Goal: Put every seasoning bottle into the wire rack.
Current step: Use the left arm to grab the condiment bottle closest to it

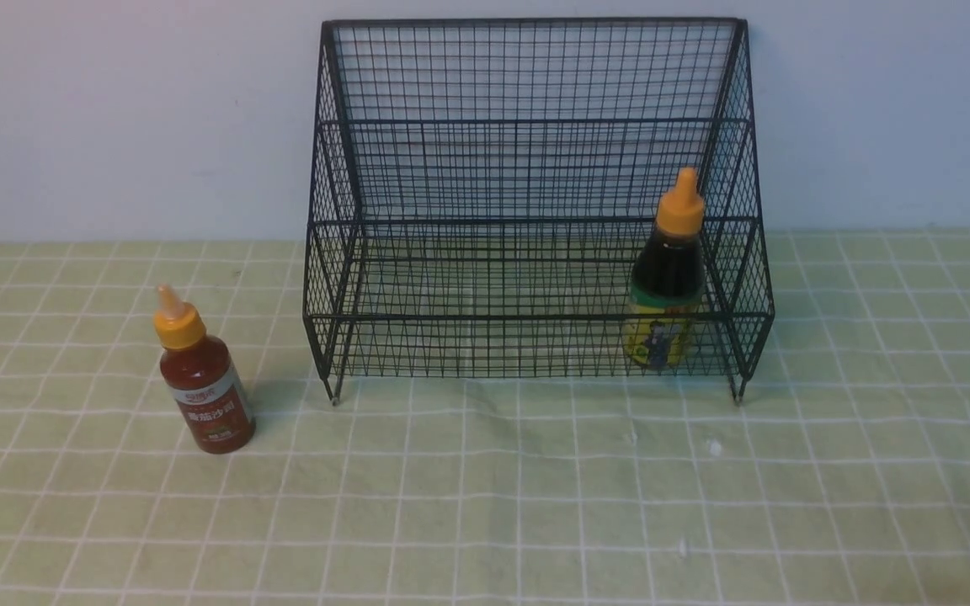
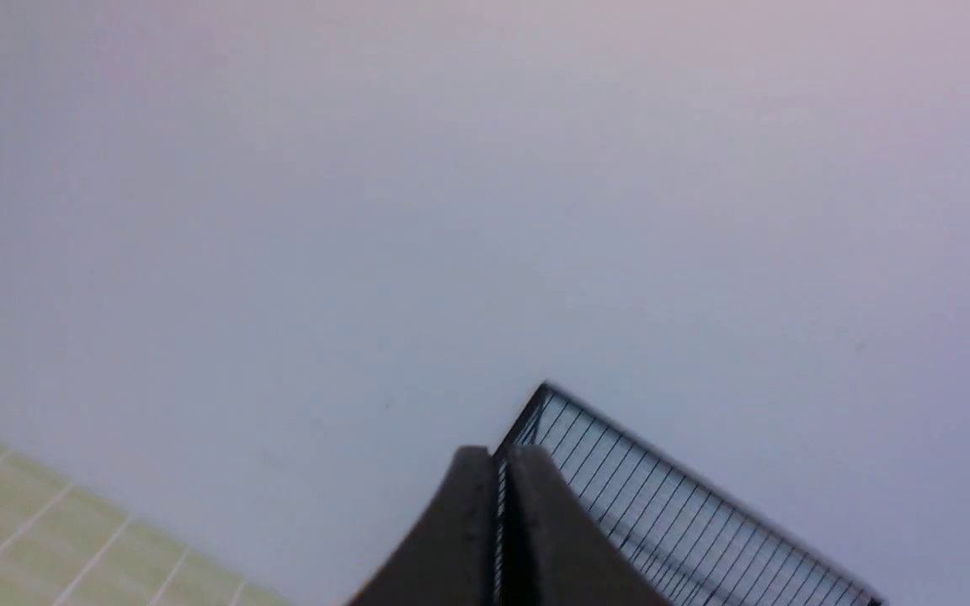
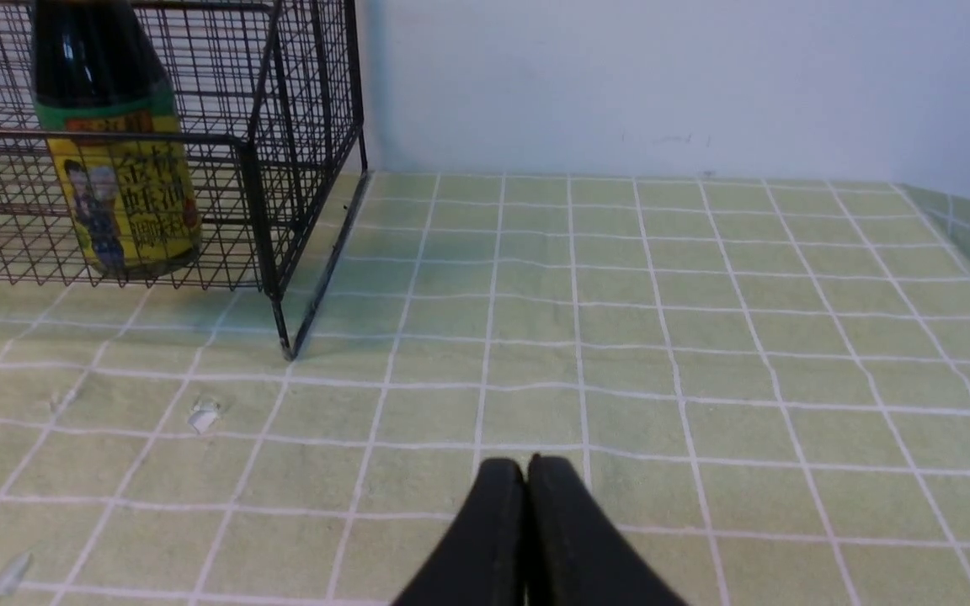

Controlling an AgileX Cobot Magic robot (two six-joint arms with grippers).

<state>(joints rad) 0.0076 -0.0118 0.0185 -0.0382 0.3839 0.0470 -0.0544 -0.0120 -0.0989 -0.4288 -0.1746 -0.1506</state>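
Front view: red bottle (image 1: 203,387) on cloth (image 1: 535,505) beside wire rack (image 1: 527,126), dark bottle (image 1: 666,286) inside; left gripper (image 2: 499,461), right gripper (image 3: 527,469) pressed together.

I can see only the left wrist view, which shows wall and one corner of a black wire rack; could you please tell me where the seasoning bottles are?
Observer: The dark-sauce squeeze bottle with the yellow-green label already stands upright inside the black wire-mesh rack, at its right end.
Operator: Thank you. And the other one?
Observer: The red-sauce squeeze bottle with the red-white label stands on the green checked tablecloth, outside the rack, off its left side.
Operator: Is the right gripper free?
Observer: Yes, the right gripper is shut on nothing, above bare cloth off the rack's right side.
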